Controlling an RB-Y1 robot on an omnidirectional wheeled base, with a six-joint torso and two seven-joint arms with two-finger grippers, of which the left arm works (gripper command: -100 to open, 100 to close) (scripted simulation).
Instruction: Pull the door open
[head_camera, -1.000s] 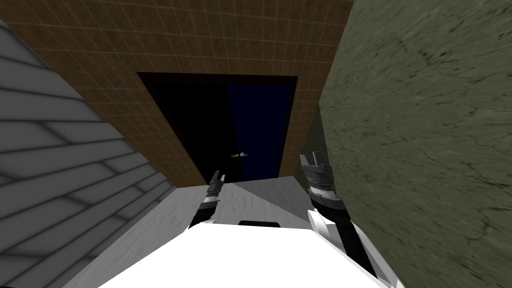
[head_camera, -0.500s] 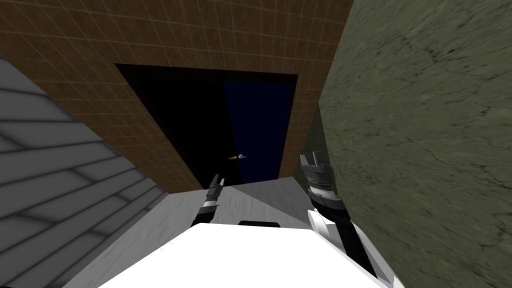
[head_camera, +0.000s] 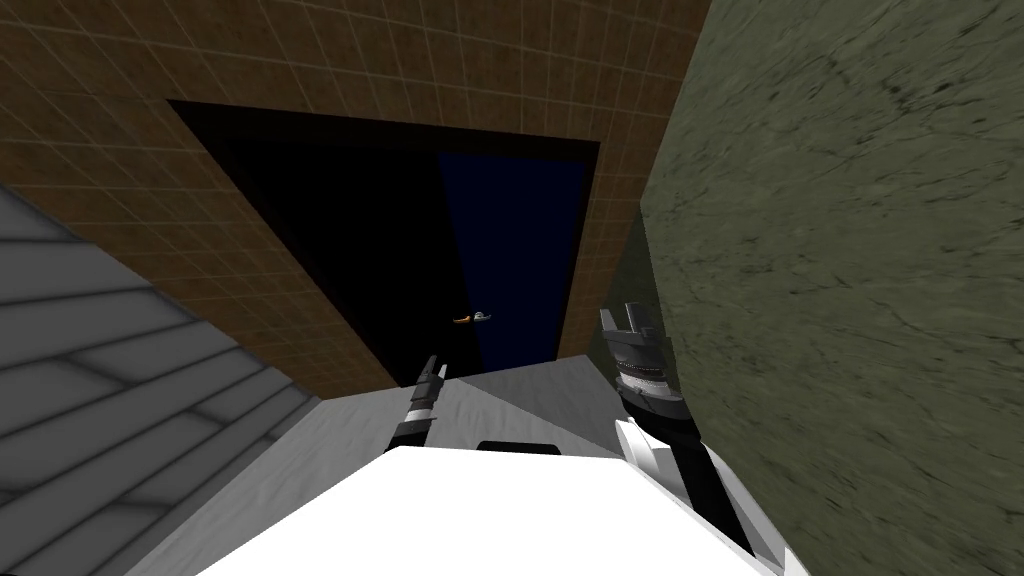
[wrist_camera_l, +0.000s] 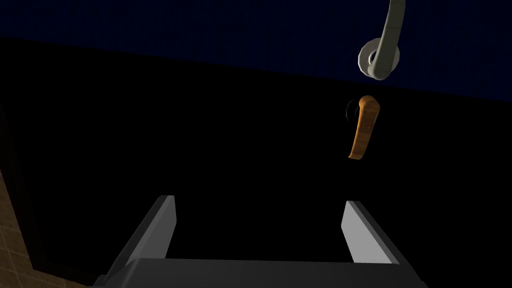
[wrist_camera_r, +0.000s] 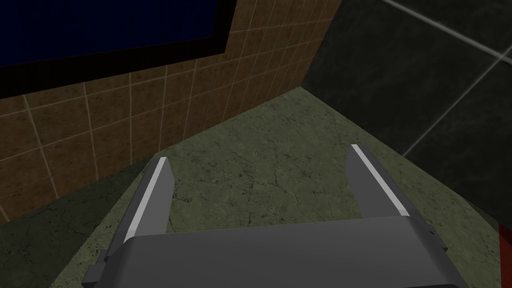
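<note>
A dark blue door (head_camera: 520, 260) stands in a brown tiled wall (head_camera: 400, 60), with a black area (head_camera: 340, 250) to its left. An orange lever handle (head_camera: 461, 319) and a grey lever handle (head_camera: 484, 316) sit at the door's edge. In the left wrist view the orange handle (wrist_camera_l: 363, 127) lies a little ahead of my open left gripper (wrist_camera_l: 259, 200), off to one finger's side. The grey handle (wrist_camera_l: 382, 50) is farther on, against the blue door (wrist_camera_l: 200, 25). My left gripper (head_camera: 433, 370) hangs just below the handles. My right gripper (head_camera: 628, 320) is open and empty beside the green wall.
A green marbled wall (head_camera: 850, 300) runs close along my right side, right by the right gripper (wrist_camera_r: 259, 152). A grey panelled wall (head_camera: 100, 380) slants along the left. Light grey floor (head_camera: 520, 390) lies between me and the doorway.
My view has shifted: the doorway now looms larger and stretches farther left, and the grey wall has slid down. My left gripper sits slightly lower. The right arm holds still.
</note>
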